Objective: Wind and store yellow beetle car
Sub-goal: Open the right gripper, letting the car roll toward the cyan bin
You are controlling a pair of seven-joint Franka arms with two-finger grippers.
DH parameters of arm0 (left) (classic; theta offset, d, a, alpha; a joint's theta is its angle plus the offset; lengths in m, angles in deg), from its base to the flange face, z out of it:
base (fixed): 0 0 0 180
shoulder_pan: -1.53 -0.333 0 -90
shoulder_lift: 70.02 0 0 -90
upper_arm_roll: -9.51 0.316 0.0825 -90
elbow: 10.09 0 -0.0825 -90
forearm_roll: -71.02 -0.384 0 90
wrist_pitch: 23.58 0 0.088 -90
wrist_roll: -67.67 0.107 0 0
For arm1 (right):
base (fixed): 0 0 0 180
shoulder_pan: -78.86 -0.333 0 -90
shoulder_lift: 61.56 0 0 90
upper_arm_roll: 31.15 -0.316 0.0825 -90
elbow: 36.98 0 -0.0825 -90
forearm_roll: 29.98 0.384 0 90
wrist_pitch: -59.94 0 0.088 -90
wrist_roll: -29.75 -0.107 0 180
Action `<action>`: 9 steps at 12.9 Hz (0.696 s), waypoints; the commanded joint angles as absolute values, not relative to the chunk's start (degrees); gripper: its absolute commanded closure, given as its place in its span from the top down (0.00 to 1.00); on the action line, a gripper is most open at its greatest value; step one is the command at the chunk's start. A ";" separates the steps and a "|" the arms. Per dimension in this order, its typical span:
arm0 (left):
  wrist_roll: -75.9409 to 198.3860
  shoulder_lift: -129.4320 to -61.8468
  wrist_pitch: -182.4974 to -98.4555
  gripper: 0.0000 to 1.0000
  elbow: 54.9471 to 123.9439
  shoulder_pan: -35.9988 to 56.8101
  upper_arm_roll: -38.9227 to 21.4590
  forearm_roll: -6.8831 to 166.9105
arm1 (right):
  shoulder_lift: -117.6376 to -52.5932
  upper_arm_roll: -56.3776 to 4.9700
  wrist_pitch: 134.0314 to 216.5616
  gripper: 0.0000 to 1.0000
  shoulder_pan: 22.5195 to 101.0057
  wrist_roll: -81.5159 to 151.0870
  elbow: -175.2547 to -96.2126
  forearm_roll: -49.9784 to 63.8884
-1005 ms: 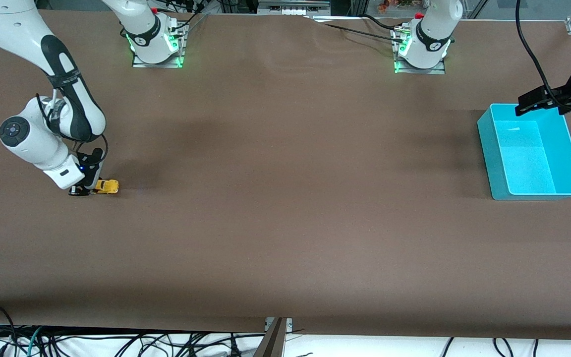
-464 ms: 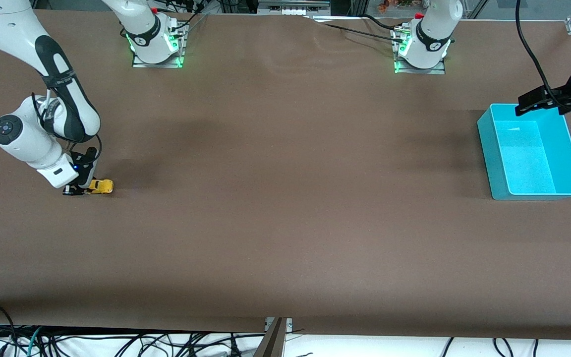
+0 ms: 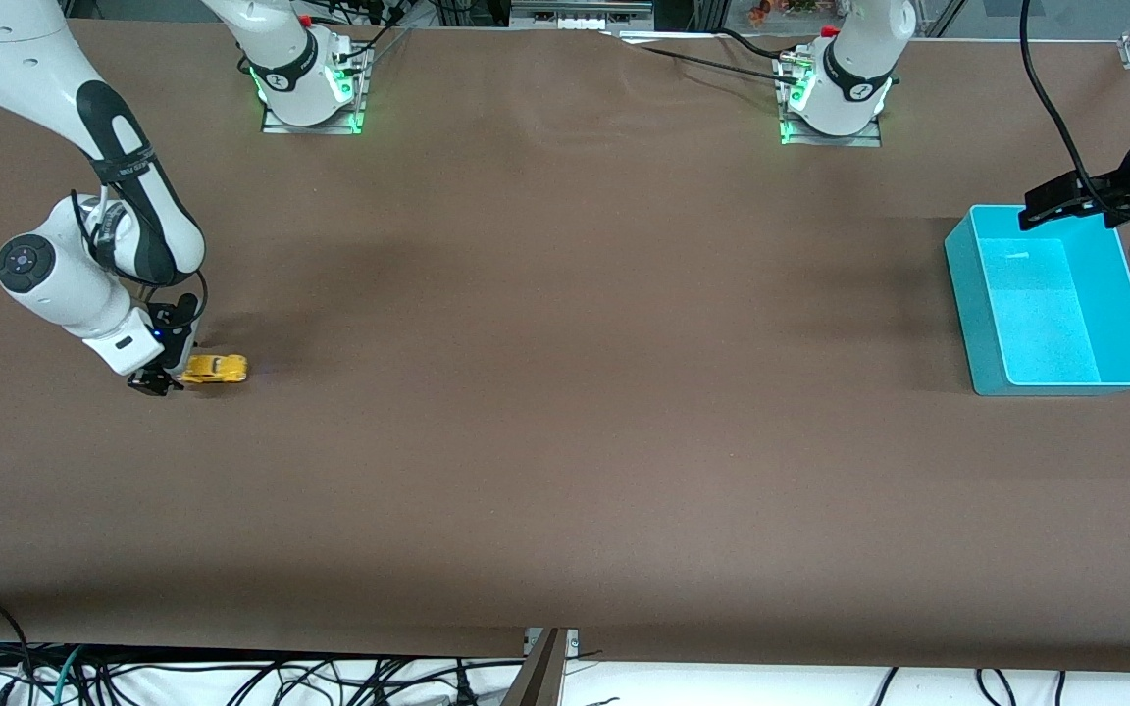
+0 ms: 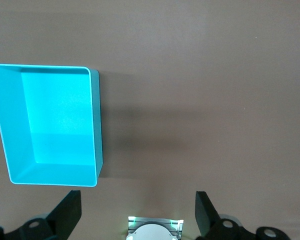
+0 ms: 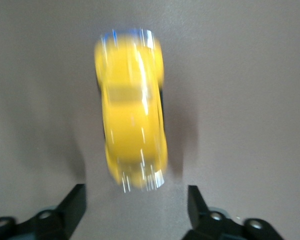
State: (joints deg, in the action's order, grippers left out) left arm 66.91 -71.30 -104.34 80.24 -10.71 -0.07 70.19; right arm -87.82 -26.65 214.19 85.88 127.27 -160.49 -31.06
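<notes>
At the left middle of the front view, the yellow beetle car point(image 3: 214, 369) is rolling free on the brown table point(image 3: 565, 441), blurred and just clear of the right gripper point(image 3: 155, 383), whose fingers are now spread wide after letting go. The winding looks done, so storing is what remains. At the upper right, the left gripper point(image 3: 1065, 208) is waiting open over the empty teal bin point(image 3: 962, 294).

I see the car point(image 3: 215, 369) on the table point(image 3: 565, 441), at the right arm's end. My right gripper point(image 3: 155, 381) sits low just beside it. My left gripper point(image 3: 1065, 206) waits over the teal bin point(image 3: 960, 294).
</notes>
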 commanded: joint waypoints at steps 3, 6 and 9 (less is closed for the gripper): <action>68.46 -71.34 -104.08 1.00 80.08 -11.12 -0.07 70.58 | -87.05 -27.99 206.64 1.00 86.77 128.28 -155.73 -31.21; 68.46 -71.42 -104.08 1.00 80.08 -11.12 -0.07 70.58 | -86.88 -28.08 203.83 1.00 86.77 128.19 -153.61 -31.21; 68.47 -71.77 -104.17 1.00 80.08 -11.12 -0.07 70.58 | -85.47 -28.86 201.45 1.00 86.77 126.97 -151.42 -30.95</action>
